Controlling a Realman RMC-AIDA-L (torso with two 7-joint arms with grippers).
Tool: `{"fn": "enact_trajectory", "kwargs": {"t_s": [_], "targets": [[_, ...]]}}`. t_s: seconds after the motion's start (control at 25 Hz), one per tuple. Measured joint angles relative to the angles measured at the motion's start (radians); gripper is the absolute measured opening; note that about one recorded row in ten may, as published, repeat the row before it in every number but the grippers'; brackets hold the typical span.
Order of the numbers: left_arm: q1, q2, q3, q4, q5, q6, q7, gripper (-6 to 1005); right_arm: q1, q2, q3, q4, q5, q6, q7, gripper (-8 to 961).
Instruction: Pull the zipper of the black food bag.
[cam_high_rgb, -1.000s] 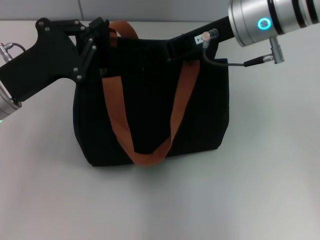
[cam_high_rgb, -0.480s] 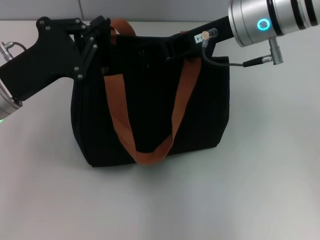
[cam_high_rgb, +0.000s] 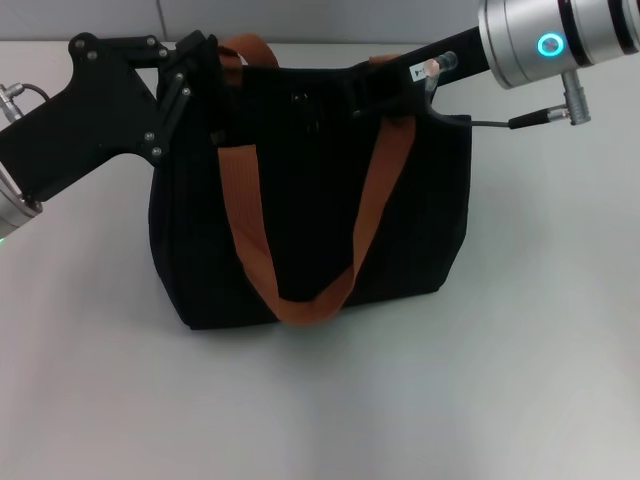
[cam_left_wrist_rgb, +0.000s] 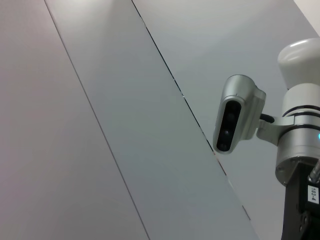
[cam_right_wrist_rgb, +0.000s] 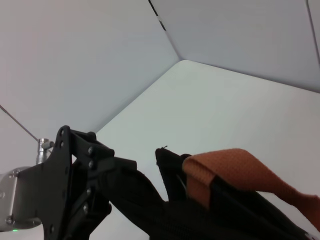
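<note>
**Two arms at the top of a black bag, zipper pull hidden**

On the left, the left gripper (cam_high_rgb: 205, 62) reaches in from the table's left side and sits at the top left corner of the black food bag (cam_high_rgb: 300, 220). Its dark fingers press against the bag's upper edge beside the orange strap (cam_high_rgb: 300, 300), and they are most likely clamped on the fabric. The right wrist view shows this same gripper (cam_right_wrist_rgb: 107, 172) pushed up against the bag's black rim (cam_right_wrist_rgb: 165, 210).

The bag stands upright in the middle of the white table (cam_high_rgb: 500, 380), its orange strap hanging in a loop down the front.

On the right, the right gripper (cam_high_rgb: 375, 85) comes in from the upper right and lies along the bag's top edge, its tip midway between the two ends of the strap. Its fingers are lost against the black fabric, so their state cannot be told.

The zipper itself cannot be picked out. Judging by the bag's shape, its track runs left to right along the top opening, between the two grippers, so any pull would likely travel along that line.
</note>
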Motion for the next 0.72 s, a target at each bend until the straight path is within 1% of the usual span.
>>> {"fn": "enact_trajectory", "kwargs": {"t_s": [0.12,0.24,0.48,0.52,0.6,0.64,0.68,0.72], "targets": [[0.002,0.000,0.000,0.000,-0.005,-0.002,0.000,28,-0.003,0.000,0.000,-0.019,-0.020,-0.008,0.020,-2],[0.002,0.001,0.000,0.000,-0.010,-0.004,0.000,28,-0.017,0.001,0.000,-0.079,-0.072,-0.018,0.060,-2],[0.004,0.002,0.000,0.000,-0.019,-0.006,0.000,28,-0.041,0.002,0.002,-0.125,-0.117,-0.025,0.097,-2],[0.004,0.002,0.000,0.000,-0.019,-0.008,0.000,28,-0.060,0.003,0.003,-0.148,-0.127,-0.025,0.105,-2],[0.004,0.002,0.000,0.000,-0.019,-0.010,0.000,28,-0.071,0.003,0.004,-0.163,-0.131,-0.025,0.109,-3],[0.004,0.002,0.000,0.000,-0.020,-0.013,0.000,28,-0.094,0.004,0.007,-0.196,-0.138,-0.024,0.117,-3],[0.004,0.002,0.000,0.000,-0.020,-0.013,0.000,28,-0.094,0.004,0.007,-0.196,-0.138,-0.024,0.117,-3],[0.004,0.002,0.000,0.000,-0.020,-0.015,0.000,29,-0.114,0.004,0.008,-0.222,-0.141,-0.025,0.122,-3]]}}
